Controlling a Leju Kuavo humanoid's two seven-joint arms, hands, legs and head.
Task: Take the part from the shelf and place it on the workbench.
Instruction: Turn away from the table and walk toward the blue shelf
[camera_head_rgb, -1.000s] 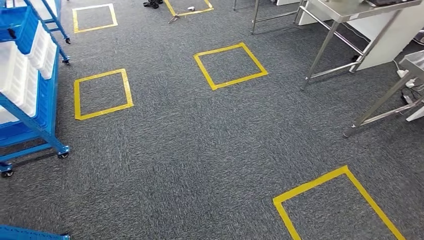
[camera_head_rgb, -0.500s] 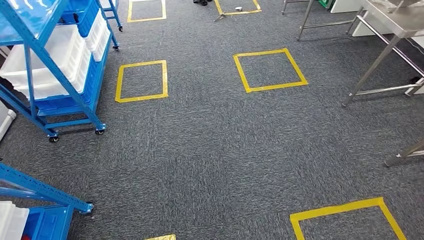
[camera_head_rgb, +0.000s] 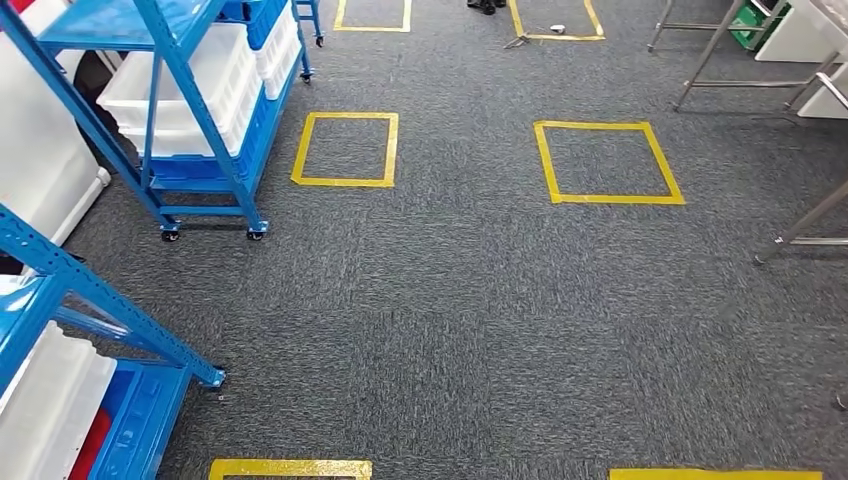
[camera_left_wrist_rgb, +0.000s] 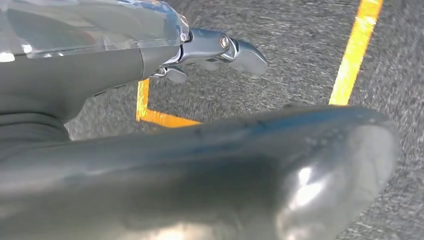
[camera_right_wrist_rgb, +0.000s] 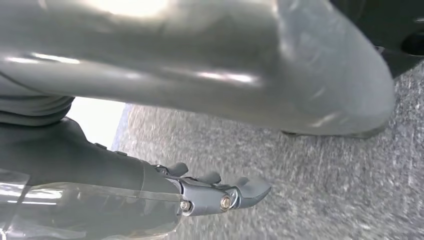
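In the head view a blue wheeled shelf (camera_head_rgb: 205, 130) stands at the left with white bins (camera_head_rgb: 190, 85) on its levels. A second blue shelf (camera_head_rgb: 70, 285) is close at the lower left, holding a white bin (camera_head_rgb: 50, 400) with something red (camera_head_rgb: 88, 445) beside it. I cannot make out the part itself. Steel table legs (camera_head_rgb: 805, 222) stand at the right edge. My left hand (camera_left_wrist_rgb: 200, 170) hangs over the carpet with its fingers (camera_left_wrist_rgb: 235, 47) stretched out, holding nothing. My right hand (camera_right_wrist_rgb: 150, 75) hangs the same way, fingers (camera_right_wrist_rgb: 225, 195) apart and empty.
Grey carpet is marked with yellow taped squares (camera_head_rgb: 345, 150) (camera_head_rgb: 608, 162). More steel table legs (camera_head_rgb: 700, 55) and a green crate (camera_head_rgb: 757, 25) sit at the far right. A white wall panel (camera_head_rgb: 40, 160) stands behind the shelves.
The camera has swung left: the whole scene has slid right, the blue shelves have come further into the picture and the steel tables have moved toward the right edge.
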